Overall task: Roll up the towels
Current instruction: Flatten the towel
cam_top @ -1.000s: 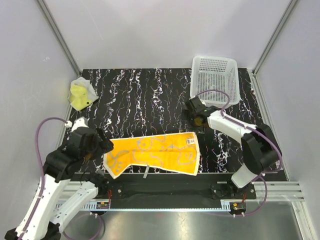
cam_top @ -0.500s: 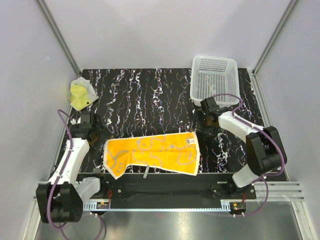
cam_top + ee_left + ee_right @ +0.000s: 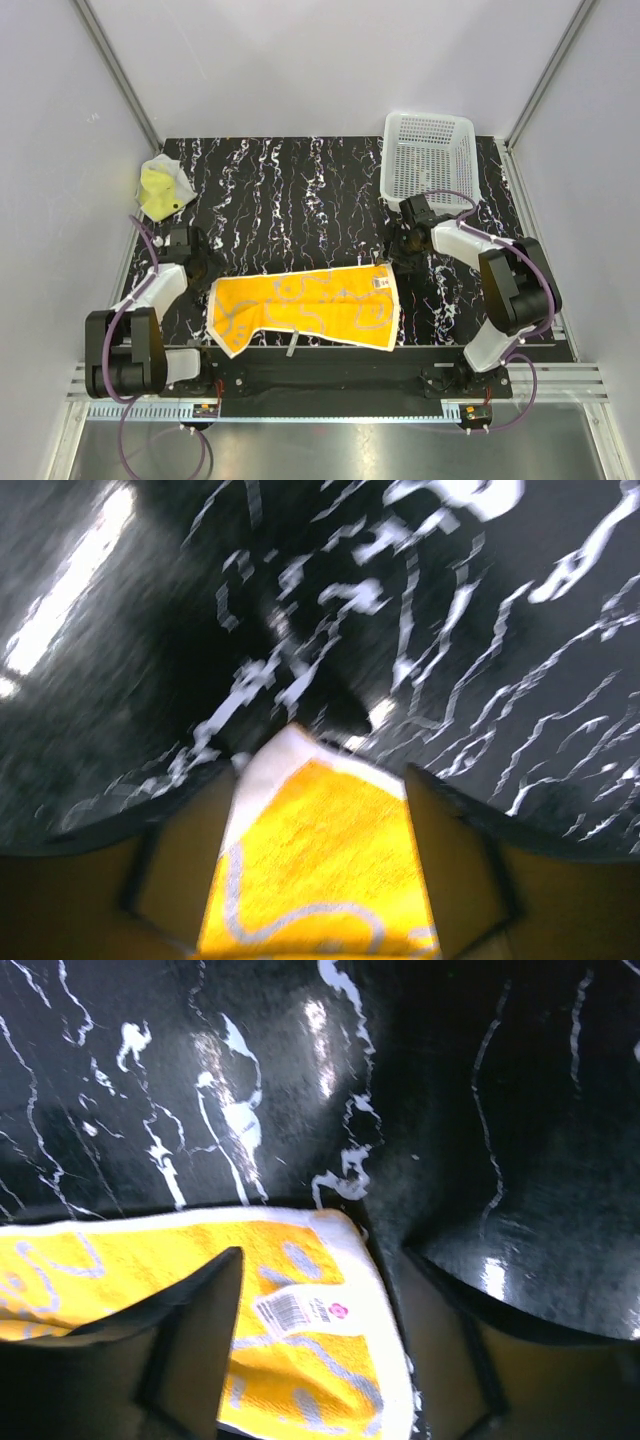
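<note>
Lying flat, unrolled, at six o'clock, the orange white-squiggled cloth towel had the left gripper and right gripper straddling its end corners, jaws apart, gripping nothing. At ten o'clock the crumpled yellow towel sat untouched: neither was rolled.

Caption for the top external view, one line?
Left gripper and right gripper, open, at the far corners of the spread orange towel; yellow towel and basket beyond.

Nothing legible — label on orange towel bears a barcode.
</note>
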`<action>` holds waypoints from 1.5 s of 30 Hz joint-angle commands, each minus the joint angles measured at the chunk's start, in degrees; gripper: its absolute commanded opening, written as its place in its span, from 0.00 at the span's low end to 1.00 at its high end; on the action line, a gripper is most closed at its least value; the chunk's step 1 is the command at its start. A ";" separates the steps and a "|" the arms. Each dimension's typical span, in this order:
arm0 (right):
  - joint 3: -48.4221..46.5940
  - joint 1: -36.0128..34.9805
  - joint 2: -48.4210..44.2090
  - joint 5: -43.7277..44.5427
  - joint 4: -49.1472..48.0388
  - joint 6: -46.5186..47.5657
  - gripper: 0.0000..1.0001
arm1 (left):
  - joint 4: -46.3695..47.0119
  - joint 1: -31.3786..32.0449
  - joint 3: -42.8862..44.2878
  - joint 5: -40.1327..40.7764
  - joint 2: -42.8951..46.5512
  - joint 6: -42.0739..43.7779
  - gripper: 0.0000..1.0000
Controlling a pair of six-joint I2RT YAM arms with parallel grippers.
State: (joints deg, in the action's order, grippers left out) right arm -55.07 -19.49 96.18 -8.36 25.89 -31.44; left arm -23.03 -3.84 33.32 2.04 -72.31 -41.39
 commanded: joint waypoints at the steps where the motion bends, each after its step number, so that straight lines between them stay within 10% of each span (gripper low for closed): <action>1: 0.93 0.24 3.83 -1.83 -2.51 0.59 0.68 | 4.22 -0.65 -0.89 -3.71 -3.97 1.66 0.68; 14: -0.65 0.15 7.53 -4.03 -4.53 0.15 0.19 | 6.94 -0.73 1.48 -9.69 -10.31 3.33 0.01; 18: -0.30 0.15 7.44 -4.03 -4.62 0.06 0.05 | 6.42 -0.73 0.96 -9.34 -9.08 3.33 0.00; 19: -0.04 0.15 7.09 -3.95 -4.71 0.15 0.03 | 5.89 -0.73 0.87 -8.64 -8.64 3.16 0.05; 20: 0.05 0.06 7.00 -3.60 -4.45 0.15 0.01 | 3.97 -0.73 0.69 -6.20 -8.11 2.63 0.37; 22: 0.22 0.15 6.39 -3.51 -4.36 0.15 0.01 | 2.29 -0.73 0.00 -2.68 -5.14 1.66 0.65; 24: 0.31 0.06 5.43 -2.89 -3.39 0.06 0.00 | 0.19 -1.00 -0.54 0.58 -1.62 0.26 0.76; 45: 1.63 0.15 2.87 -2.27 -3.30 0.42 0.00 | -12.49 -0.56 0.61 8.08 8.96 -3.08 0.73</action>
State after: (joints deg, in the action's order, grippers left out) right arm -54.83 -19.33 99.61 -13.06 20.60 -32.36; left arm -35.53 -4.62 34.00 11.60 -60.71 -43.13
